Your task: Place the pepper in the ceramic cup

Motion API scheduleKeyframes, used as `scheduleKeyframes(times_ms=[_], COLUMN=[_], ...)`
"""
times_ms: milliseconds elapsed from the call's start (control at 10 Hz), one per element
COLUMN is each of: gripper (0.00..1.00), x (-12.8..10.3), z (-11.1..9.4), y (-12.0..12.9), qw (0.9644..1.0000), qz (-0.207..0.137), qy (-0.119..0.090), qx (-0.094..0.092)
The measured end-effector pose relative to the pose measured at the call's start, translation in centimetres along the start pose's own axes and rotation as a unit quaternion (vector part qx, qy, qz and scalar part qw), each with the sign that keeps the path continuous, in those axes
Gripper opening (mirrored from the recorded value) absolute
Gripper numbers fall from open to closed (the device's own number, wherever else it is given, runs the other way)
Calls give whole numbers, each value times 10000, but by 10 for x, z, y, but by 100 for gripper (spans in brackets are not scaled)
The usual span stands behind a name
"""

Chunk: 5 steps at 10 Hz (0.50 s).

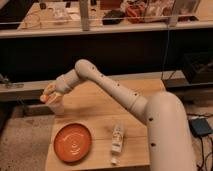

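Gripper: your gripper (50,93) is at the left end of the counter (100,107), clamped on the pepper (47,97), right over the ceramic cup (58,107).
Pepper: it hangs at the cup's mouth, toward the left rim rather than dead centre; you cannot tell whether any of it is inside yet.
Miss risk: if you release off-centre, the pepper likely catches the rim and rolls off the counter's left edge, which is close.
Tip risk: the cup is small and tall for its width; push down or sideways with the gripper and you may knock it over.
Neighbours: the orange plate (73,142) and white bottle (117,139) lie well apart toward the front, so they are unlikely to interfere.
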Motion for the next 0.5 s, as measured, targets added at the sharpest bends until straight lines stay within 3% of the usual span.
scheduleKeyframes(times_ms=[200, 500], gripper=[5, 35], x=[7, 17], z=[0, 2], y=[-3, -8], qw=[10000, 10000], qz=[6, -11], qy=[-4, -46], qx=[35, 29])
